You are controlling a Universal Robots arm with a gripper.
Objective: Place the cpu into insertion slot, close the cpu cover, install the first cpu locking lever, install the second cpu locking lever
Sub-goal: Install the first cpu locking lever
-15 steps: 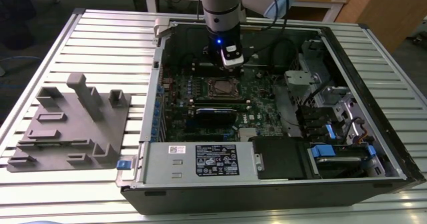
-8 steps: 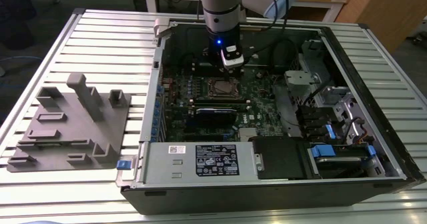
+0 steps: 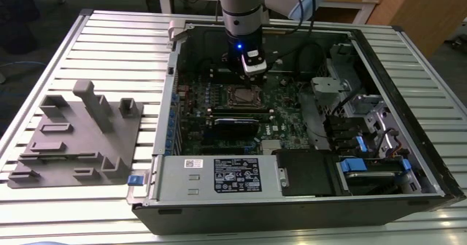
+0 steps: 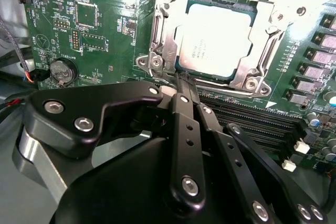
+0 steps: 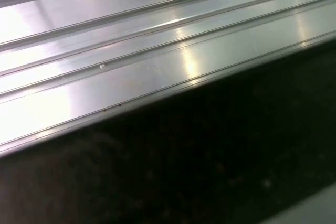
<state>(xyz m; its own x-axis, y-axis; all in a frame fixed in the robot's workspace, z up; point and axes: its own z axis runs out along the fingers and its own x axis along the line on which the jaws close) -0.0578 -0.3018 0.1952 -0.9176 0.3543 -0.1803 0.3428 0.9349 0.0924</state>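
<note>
Where the scene lies nearest in the exterior view, a slatted table (image 3: 73, 53) is seen bearing an open computer case (image 3: 292, 212), and a grey fixture (image 3: 80, 141) is laid on the slats at the exterior view's left. Farther in, a green circuit board (image 3: 288, 111) is fixed to the case floor, with a long black card (image 3: 235, 126) mounted on its near part. Just beyond the card lies the insertion slot (image 3: 244, 96), and the gripper (image 3: 248, 82) is held low over it.

In the second wrist view the cpu (image 4: 218, 40) is shown seated flat in the slot. The cpu cover (image 4: 167, 24) is laid down around it, so that the silver face is framed by the window. The fingers (image 4: 185, 129) are drawn together to a closed point, and their tips are set against the cover's edge at one corner of the slot. Nothing can be made out between them, though a thin lever wire may be hidden there. Whether either locking lever is latched cannot be told.

A slip is judged possible if the narrow closed tips ride off the metal edge, and small parts on the board beside the slot could then be scraped. The cover could be bent, or the cpu loaded unevenly, by too hard a press. A sprung lever not caught under its hook could be flung back.
</note>
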